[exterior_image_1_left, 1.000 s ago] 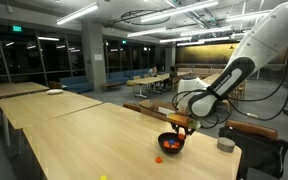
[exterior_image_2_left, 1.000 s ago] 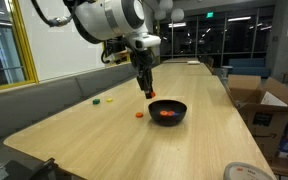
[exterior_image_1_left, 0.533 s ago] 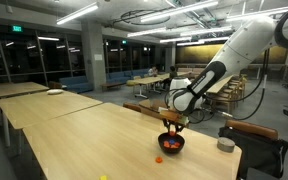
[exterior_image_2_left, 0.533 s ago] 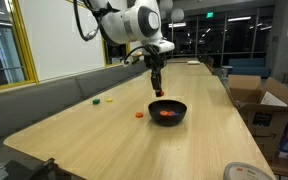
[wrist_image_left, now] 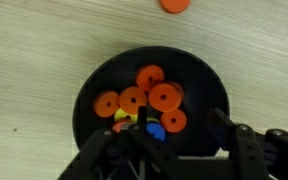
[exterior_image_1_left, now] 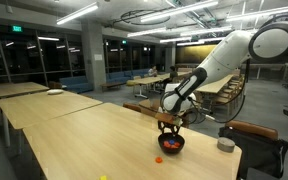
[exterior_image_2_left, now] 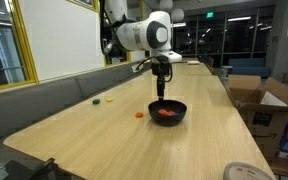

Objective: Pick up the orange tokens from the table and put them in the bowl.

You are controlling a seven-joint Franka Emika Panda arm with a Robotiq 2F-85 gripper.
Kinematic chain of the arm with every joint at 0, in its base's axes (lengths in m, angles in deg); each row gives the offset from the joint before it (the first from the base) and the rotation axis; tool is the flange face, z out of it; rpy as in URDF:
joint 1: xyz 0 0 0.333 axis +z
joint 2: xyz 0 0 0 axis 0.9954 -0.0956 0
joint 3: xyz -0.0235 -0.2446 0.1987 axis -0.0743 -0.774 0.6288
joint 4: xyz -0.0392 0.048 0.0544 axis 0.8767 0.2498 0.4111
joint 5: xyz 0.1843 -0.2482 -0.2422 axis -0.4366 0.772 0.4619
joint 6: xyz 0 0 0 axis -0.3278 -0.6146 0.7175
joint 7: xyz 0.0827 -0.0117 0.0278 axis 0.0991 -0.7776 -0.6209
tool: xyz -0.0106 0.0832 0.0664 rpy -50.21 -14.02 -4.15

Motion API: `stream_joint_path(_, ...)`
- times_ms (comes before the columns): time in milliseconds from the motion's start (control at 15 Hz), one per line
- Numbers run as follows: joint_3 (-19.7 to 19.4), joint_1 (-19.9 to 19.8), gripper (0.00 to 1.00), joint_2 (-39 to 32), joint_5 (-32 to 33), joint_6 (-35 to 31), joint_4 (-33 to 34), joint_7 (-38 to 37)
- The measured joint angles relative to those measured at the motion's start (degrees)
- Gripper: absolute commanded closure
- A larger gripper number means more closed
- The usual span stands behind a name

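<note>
The black bowl [wrist_image_left: 202, 85] fills the wrist view and holds several orange tokens [wrist_image_left: 149, 95] plus a yellow and a blue piece. One orange token [wrist_image_left: 175, 4] lies on the pale wood table [wrist_image_left: 34, 50] just outside the rim; it also shows in both exterior views [exterior_image_2_left: 139, 115] [exterior_image_1_left: 159, 159]. My gripper [wrist_image_left: 184, 140] hangs directly over the bowl [exterior_image_2_left: 167, 112] [exterior_image_1_left: 171, 144], jaws apart with nothing between them. In both exterior views the gripper [exterior_image_2_left: 162, 92] [exterior_image_1_left: 170, 124] points straight down, a little above the rim.
A small grey round container [exterior_image_1_left: 225, 145] stands near the table end beyond the bowl. Small yellow and green bits [exterior_image_2_left: 96, 101] lie on the table toward the wall bench. Cardboard boxes [exterior_image_2_left: 259, 100] stand off the table's side.
The arm has swung sideways from beside the bowl to directly above it, and the gripper has come down slightly.
</note>
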Motion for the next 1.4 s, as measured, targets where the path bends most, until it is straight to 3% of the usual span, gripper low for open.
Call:
stream_joint_path(467,4.76,0.91,0.0,-1.2,-3.31,5.74,4.95,9.55)
stream_joint_path(733,6.92,3.12,0.0,-1.21,-4.92,9.19,5.79,11.02)
stream_joint_path(1400,5.12,3.61,0.0,-6.69,-7.56,11.08,6.0,10.74)
